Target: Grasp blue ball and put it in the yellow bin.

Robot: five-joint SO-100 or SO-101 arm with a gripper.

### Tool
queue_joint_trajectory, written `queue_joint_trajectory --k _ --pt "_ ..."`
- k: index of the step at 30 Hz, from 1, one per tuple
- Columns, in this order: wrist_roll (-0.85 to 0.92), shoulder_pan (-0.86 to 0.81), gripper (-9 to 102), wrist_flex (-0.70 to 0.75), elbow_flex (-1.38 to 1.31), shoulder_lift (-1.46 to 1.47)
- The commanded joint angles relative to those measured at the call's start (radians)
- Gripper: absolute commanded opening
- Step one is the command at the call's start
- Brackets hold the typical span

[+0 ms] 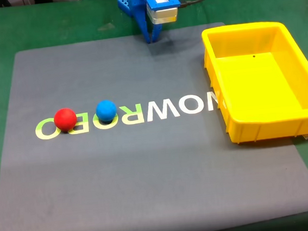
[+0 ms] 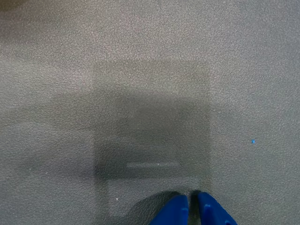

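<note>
Tool (image 1: 152,38) near-closed and empty at mat (image 1: 150,192) far edge, well apart from blue ball (image 1: 106,110).

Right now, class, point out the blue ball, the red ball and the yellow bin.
blue ball (image 1: 106,110), fixed view, centre of the sphere.
red ball (image 1: 65,118), fixed view, centre of the sphere.
yellow bin (image 1: 269,124), fixed view, near outer wall.

The arm is showing bright blue plastic parts throughout, its end effector (image 1: 152,38) tapering to two narrow blue tips at the worktop's far edge in the fixed view. A silvery-grey block with a white label is sitting on its front, and a black cable is trailing away beside it. In the wrist view, two glossy blue fingertips (image 2: 174,212) are catching light.
</note>
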State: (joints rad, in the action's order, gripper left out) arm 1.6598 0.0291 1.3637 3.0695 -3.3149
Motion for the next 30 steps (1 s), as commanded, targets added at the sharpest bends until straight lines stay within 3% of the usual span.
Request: queue_joint_trajectory --k 1,14,20,30 --pt "0.025 0.006 0 0.015 0.031 -0.012" --pt "0.026 0.006 0 0.015 0.031 -0.011" --pt "0.072 -0.103 28 -0.069 -0.017 -0.009" --pt "0.199 -0.264 33 -0.199 -0.273 0.086"
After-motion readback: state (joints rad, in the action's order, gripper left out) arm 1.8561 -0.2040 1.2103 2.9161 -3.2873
